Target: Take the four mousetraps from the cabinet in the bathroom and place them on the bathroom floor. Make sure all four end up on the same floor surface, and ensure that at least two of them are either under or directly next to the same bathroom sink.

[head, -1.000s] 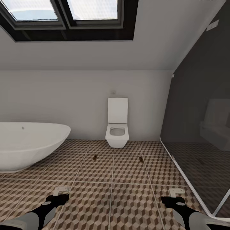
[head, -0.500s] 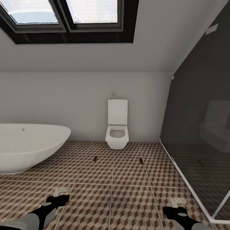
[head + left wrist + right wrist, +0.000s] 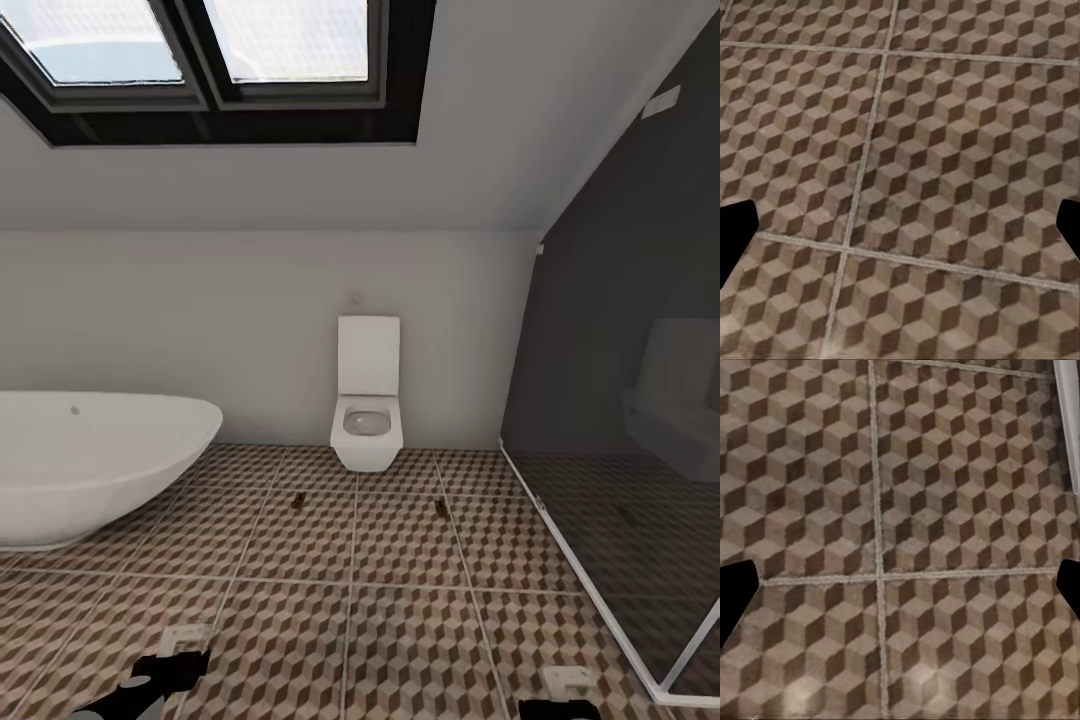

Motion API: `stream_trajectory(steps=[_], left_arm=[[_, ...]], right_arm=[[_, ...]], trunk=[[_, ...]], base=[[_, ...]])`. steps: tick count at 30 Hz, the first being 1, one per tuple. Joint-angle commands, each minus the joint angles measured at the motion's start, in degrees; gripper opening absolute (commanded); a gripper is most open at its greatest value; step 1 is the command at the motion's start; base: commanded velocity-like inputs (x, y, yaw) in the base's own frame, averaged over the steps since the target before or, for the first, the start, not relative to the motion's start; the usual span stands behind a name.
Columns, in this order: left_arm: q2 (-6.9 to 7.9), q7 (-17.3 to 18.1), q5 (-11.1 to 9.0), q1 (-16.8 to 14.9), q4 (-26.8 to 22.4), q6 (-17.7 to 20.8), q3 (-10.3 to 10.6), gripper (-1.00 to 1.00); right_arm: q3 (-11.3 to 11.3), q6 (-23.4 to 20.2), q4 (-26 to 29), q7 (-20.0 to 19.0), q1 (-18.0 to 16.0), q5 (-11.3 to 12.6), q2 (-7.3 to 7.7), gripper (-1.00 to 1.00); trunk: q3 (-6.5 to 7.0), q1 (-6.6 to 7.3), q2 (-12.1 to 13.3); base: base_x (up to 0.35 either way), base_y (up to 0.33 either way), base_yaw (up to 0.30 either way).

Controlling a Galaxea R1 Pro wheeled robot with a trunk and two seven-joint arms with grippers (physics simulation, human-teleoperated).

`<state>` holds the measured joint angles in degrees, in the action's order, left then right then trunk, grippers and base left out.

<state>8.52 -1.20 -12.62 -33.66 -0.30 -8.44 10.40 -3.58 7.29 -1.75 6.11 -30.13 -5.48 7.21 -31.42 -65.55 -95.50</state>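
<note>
Two small dark mousetraps lie on the cube-patterned bathroom floor (image 3: 400, 610) in front of the toilet, one (image 3: 297, 501) to its left and one (image 3: 441, 507) to its right. At the bottom edge of the head view are my left gripper (image 3: 185, 645) and my right gripper (image 3: 568, 690), both well short of the traps. In the left wrist view the black fingertips (image 3: 735, 232) stand wide apart over bare tiles. The right wrist view shows the same, with its fingertips (image 3: 735, 592) spread and nothing between them. The cabinet and the bathroom sink are out of view.
A white oval bathtub (image 3: 90, 460) takes up the left side. A white wall-hung toilet (image 3: 368, 415) hangs on the back wall. A dark glass shower screen (image 3: 620, 420) with a white floor rail runs down the right. A skylight (image 3: 200, 60) is overhead.
The whole head view has shifted slightly, so the camera moved. Both grippers have sunk toward the picture's bottom edge. The two mousetraps lie where they were.
</note>
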Motion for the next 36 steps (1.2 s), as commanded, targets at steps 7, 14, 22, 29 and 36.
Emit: stream_trajectory(steps=[7,14,22,29,36], left_arm=[[-0.05,-0.1,-0.4,2.3,0.0,-0.1,0.5,1.0],[-0.07,-0.2,-0.5,4.1,0.1,0.2,0.5,1.0],[-0.06,-0.1,-0.5,6.5,0.1,0.4,0.5,1.0],[-0.18,0.1,-0.5,9.2,0.1,1.5,0.5,1.0],[-0.47,1.1,-0.5,12.5,0.1,3.1,0.5,1.0]], right_arm=[[-0.4,0.2,-0.2,0.2,2.2,-0.6,0.01,1.0],[-0.4,0.2,-0.2,0.2,5.0,-0.6,0.0,1.0],[-0.4,0.3,-0.2,0.2,8.6,-0.6,-0.11,1.0],[-0.4,0.6,-0.2,0.1,12.4,-0.6,-1.18,1.0],[-0.4,0.3,-0.2,0.0,16.0,-0.6,-2.92,1.0]], trunk=[[1.21,1.55,2.8],[2.46,3.09,5.6],[3.9,4.84,8.8],[5.16,6.38,11.6],[6.41,7.92,14.4]], base=[[0.0,0.0,0.0],[0.0,0.0,0.0],[0.0,0.0,0.0],[0.0,0.0,0.0],[0.0,0.0,0.0]])
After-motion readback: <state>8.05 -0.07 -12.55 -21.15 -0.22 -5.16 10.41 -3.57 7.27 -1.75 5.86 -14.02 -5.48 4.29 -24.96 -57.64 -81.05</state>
